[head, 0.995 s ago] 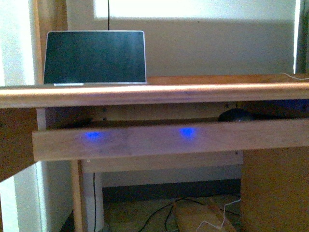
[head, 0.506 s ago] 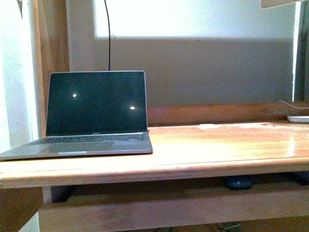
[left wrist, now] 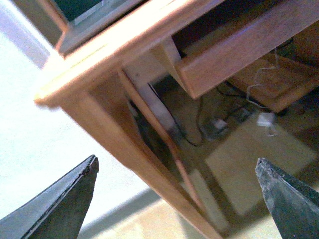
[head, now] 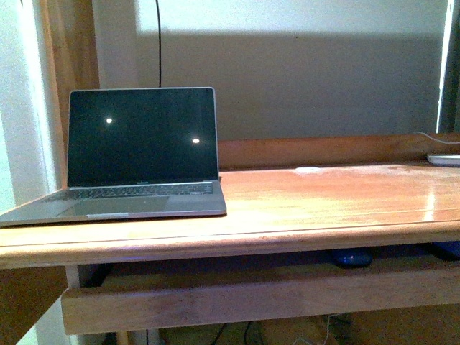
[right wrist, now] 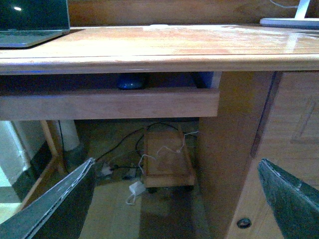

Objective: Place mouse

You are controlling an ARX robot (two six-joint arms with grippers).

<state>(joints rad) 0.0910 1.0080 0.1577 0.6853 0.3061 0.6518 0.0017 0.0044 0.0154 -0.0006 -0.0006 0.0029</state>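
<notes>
My left jaws are spread wide and hold nothing. That arm is low, off the left corner of the counter (head: 323, 201), aimed at the leg (left wrist: 119, 144). My right jaws are also wide apart and empty, arm low, facing the pull-out shelf (right wrist: 109, 102) under the counter. The mouse (right wrist: 130, 81) sits on that shelf behind its front board. The laptop (head: 140, 154) is open on the counter's left.

Tabletop (head: 338, 198): varnished wood, glossy and smooth
Pull-out shelf (head: 251, 298): same wood, duller sheen
Laptop (head: 144, 205): matt grey metal body, glossy dark screen
Mouse (head: 351, 257): dark, smooth-looking shell
</notes>
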